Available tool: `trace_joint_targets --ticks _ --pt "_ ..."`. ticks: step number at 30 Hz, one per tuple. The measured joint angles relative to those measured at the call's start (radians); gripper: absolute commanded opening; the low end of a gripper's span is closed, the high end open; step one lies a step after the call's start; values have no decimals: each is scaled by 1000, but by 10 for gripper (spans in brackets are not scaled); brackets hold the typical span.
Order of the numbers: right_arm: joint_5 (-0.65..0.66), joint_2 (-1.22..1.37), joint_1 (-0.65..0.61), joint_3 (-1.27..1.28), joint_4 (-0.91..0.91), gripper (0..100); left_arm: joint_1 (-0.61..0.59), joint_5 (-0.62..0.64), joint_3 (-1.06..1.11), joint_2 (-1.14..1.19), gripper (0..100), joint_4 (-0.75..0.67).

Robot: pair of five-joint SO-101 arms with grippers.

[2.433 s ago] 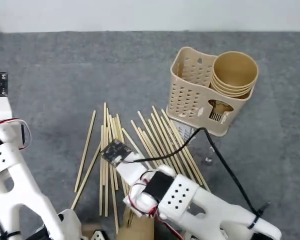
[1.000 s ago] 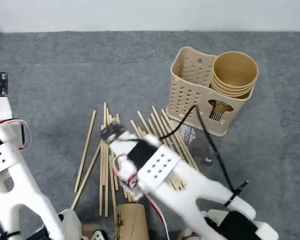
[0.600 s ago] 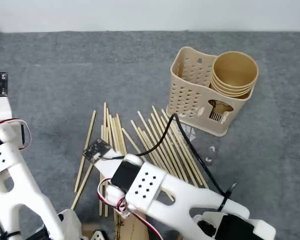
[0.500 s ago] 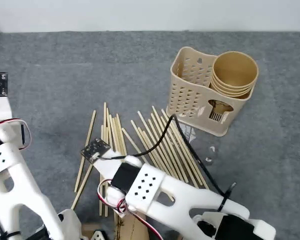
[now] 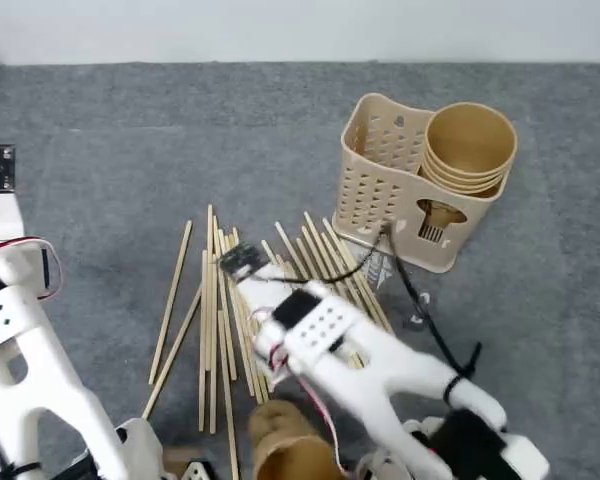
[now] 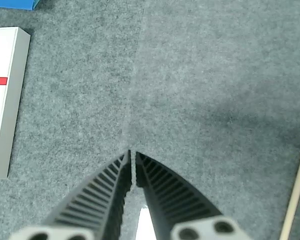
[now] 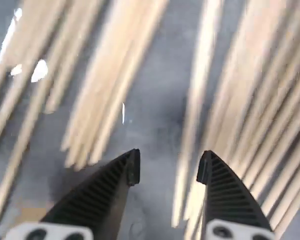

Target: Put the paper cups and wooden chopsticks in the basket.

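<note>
Your right jaws stand open with a clear gap between the tips, and they hold nothing. They hang low over the wooden chopsticks (image 7: 110,75), with sticks passing on both sides of the tips and a strip of grey surface (image 5: 130,150) showing between them. In the high view your right arm (image 5: 325,335) stretches across the middle of the chopstick pile and hides part of it.

The chopsticks (image 5: 212,300) lie flat on the surface in a loose fan, mostly pointing away from the arms. The ones at the right of the fan end just beside the foot of the basket (image 5: 375,190). The basket stands upright toward the far right of the surface, and a nested stack of paper cups (image 5: 470,140) sits in its right-hand compartment. One more paper cup (image 5: 280,450) lies on its side at the near edge of the surface, beside the base of your right arm and close to the near ends of the sticks.

Your left jaws are closed together with nothing between them, over bare grey surface. A white box (image 6: 5,100) with a red mark lies off to one side of them, and a single chopstick (image 6: 297,190) lies at the other. Your left arm (image 5: 20,350) sits at the left edge of the high view.
</note>
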Motion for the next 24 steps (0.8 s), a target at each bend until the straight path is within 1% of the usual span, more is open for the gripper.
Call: trace_joint_targets --ticks 4,11,16,20,24 --pt "52 100 95 0 -80 212 0 0 0 0 15 0" --pt "86 118 158 -91 -81 214 0 0 0 0 15 0" --pt "86 100 160 -209 74 214 0 0 0 0 15 0" --pt "89 20 160 -267 218 213 0 0 0 0 15 0" --pt "158 -83 160 -273 350 213 0 0 0 0 15 0"
